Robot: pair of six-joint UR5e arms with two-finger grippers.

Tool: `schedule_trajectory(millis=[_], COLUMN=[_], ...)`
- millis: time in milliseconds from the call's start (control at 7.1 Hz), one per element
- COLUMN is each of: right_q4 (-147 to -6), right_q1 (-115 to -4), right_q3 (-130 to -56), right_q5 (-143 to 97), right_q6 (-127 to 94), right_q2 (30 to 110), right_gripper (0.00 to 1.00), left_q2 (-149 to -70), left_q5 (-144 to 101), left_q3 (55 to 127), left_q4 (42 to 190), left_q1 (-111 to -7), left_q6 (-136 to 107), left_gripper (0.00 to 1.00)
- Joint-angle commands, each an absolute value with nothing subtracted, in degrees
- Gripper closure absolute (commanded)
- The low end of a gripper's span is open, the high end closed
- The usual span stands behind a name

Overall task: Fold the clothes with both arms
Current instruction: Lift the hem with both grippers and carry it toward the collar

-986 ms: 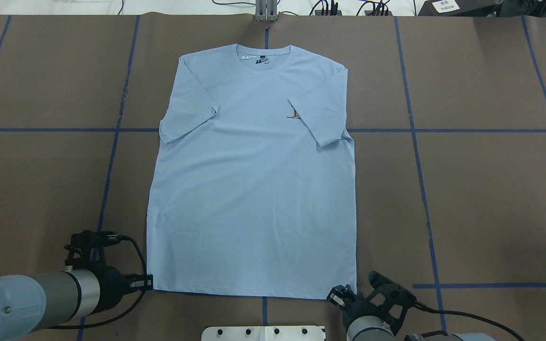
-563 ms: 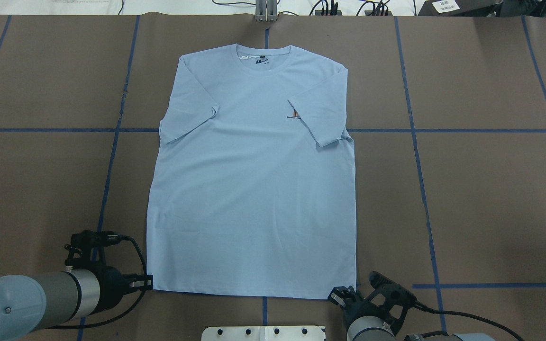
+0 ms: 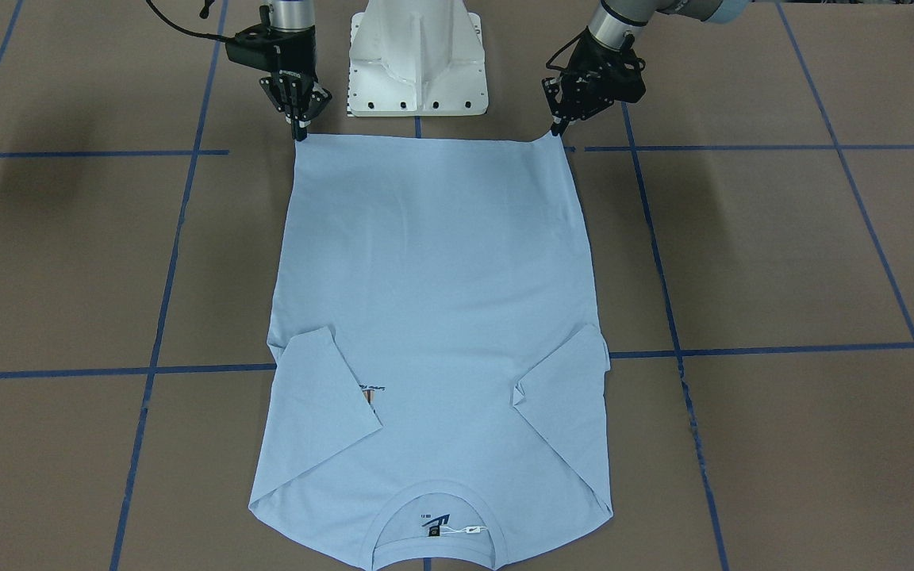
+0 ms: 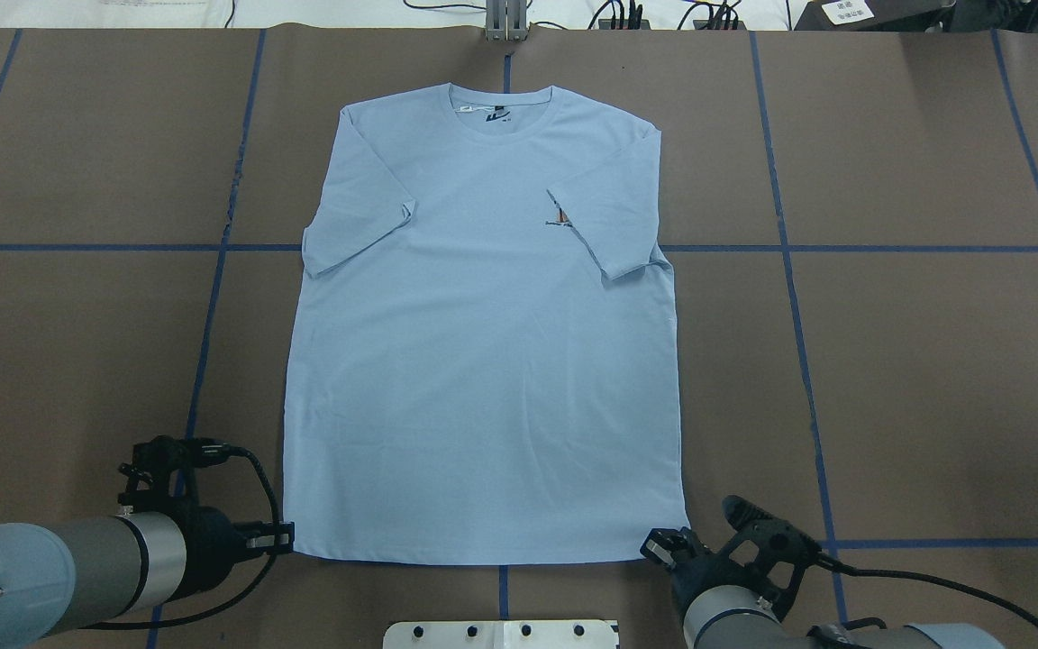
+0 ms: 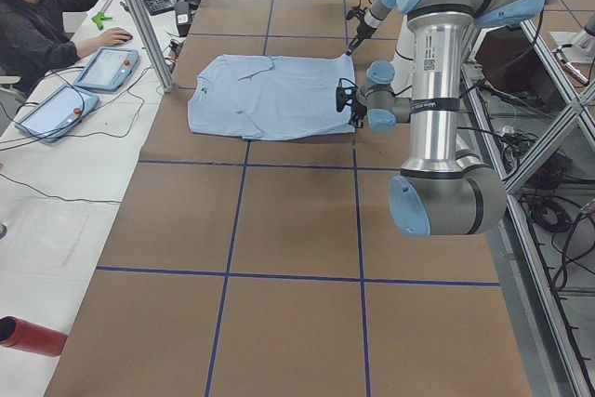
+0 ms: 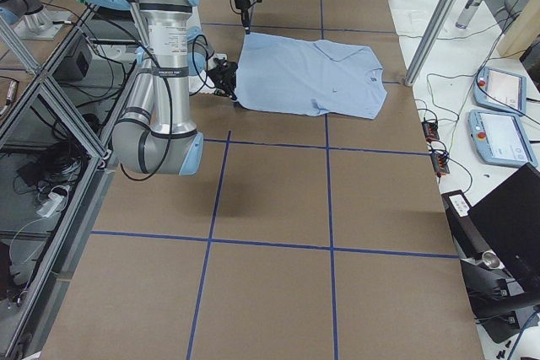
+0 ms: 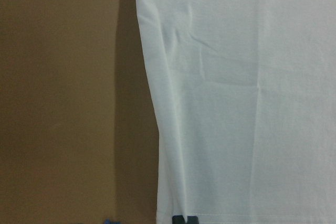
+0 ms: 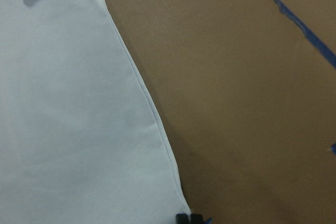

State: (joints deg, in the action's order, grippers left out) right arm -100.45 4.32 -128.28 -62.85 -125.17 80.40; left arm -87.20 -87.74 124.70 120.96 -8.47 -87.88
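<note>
**Fig.** A pale blue short-sleeved T-shirt point(image 4: 483, 361) lies spread face up on the brown paper-covered desk point(image 4: 933, 361), which is gridded with blue tape. The collar points away from the robot and the hem lies toward its white pedestal base point(image 3: 417, 55). Both sleeves point(image 4: 352, 216) are already turned in over the chest, so the body forms a near rectangle ready for a lengthwise fold.

The left hand point(image 4: 286, 539) and right hand point(image 4: 659, 544) sit low at the two hem corners, one each, with fingers narrowed. The right wrist view shows dark fingertips point(image 8: 181, 219) together right at the hem edge. From across the desk, the corner at the left hand rises in a small peak. Each hand therefore appears pinched on its corner of cloth.

Gripping both corners at once would keep the hem taut and square while it is carried toward the collar, which I judge to be the step in hand.

The sleeve on the robot's right covers most of the chest print point(image 4: 560, 216), leaving only a sliver visible. Whether a finger lies beneath the cloth cannot be seen. The wording on the neck label point(image 3: 435, 523) is too small to read.
</note>
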Motion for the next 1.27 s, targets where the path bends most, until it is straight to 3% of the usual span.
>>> schedule_trajectory(millis=[0,141,282,422,704,1126], right_q4=[-118.2,-125.2,-126.4,-126.3,-126.4,-125.1], right_q1=[7.1,8.8,7.7,5.4,-3.8,-20.2], right_q3=[-146.3,-153.6,-153.9,-153.7,-151.1,-140.7], right_q5=[-64.8,-65.5,-66.1,-66.6,-72.1,-78.4], right_q6=[-124.5,-124.5,-124.2,-121.3,-113.5,-100.9], right_q2=[81.2,81.0,78.3,77.1,70.7,61.7], right_gripper=[1.0,1.0,1.0,1.0,1.0,1.0], left_q2=[-87.4,-87.8,-90.5,-94.7,-100.1,-110.1], left_q5=[-92.1,-95.1,-99.3,-100.4,-100.9,-103.3], left_q3=[138.2,148.2,153.9,153.7,150.1,135.8], left_q4=[107.1,97.3,88.5,83.7,81.3,78.9], left_q1=[-8.5,-8.6,-9.4,-11.1,-17.1,-31.9], left_q6=[-87.8,-87.9,-87.8,-87.2,-80.9,-68.4], left_gripper=[1.0,1.0,1.0,1.0,1.0,1.0])
